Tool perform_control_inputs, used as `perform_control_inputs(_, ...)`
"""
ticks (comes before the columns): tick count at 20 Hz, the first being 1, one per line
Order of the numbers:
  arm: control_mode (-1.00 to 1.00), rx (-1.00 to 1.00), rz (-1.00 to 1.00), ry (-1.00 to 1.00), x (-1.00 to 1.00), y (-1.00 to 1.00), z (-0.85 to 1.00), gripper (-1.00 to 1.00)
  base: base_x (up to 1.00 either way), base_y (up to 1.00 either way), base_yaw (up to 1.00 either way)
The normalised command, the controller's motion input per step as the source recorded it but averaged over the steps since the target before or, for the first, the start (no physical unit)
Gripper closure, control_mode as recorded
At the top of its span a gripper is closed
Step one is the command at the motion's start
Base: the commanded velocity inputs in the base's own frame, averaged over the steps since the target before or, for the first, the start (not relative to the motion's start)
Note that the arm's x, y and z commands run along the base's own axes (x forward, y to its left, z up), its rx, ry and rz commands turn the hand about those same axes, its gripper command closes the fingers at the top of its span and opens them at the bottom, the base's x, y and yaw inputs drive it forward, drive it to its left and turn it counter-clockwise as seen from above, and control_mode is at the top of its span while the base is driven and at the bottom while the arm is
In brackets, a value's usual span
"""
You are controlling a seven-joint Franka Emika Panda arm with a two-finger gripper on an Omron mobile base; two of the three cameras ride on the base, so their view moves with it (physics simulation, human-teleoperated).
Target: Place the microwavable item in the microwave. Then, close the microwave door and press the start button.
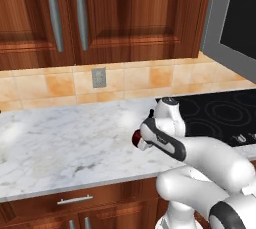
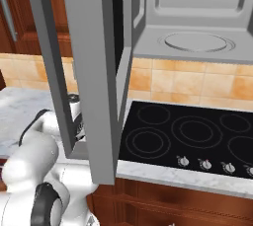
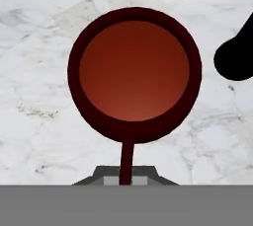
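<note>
Left base view: the small dark red rounded mug [image 1: 135, 137] is sitting on the white marble counter [image 1: 70, 143], just beside the black glass cooktop [image 1: 225, 115]; the arm's gripper [image 1: 142, 140] is coming down on it. Nothing of the task's 3 steps is done yet.

Right base view: the grey-framed microwave door [image 2: 94, 72] is standing open over the cooktop; the grey microwave [image 2: 197, 18] is holding nothing on its round turntable [image 2: 196, 42].

Hand view: the mug is showing an empty red inside; the jaws are closing tight on its side handle [image 3: 126, 161]. The black bottle [image 3: 236, 55] is standing just beside the mug.
</note>
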Motion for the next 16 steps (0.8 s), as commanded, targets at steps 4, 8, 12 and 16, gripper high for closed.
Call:
perform_control_inputs(4, -1.0, 0.0, 0.0, -0.06, -0.44, 0.0, 0.69, 1.0, 0.0, 0.0, 0.0)
perform_control_inputs(8, -1.0, 0.0, 0.0, -0.07, -0.48, 0.05, 0.83, 1.0, 0.0, 0.0, 0.0)
perform_control_inputs(12, -1.0, 0.0, 0.0, -0.1, -0.58, 0.05, 0.86, 1.0, 0.0, 0.0, 0.0)
perform_control_inputs(16, -1.0, 0.0, 0.0, -0.09, -0.64, 0.0, 0.87, 1.0, 0.0, 0.0, 0.0)
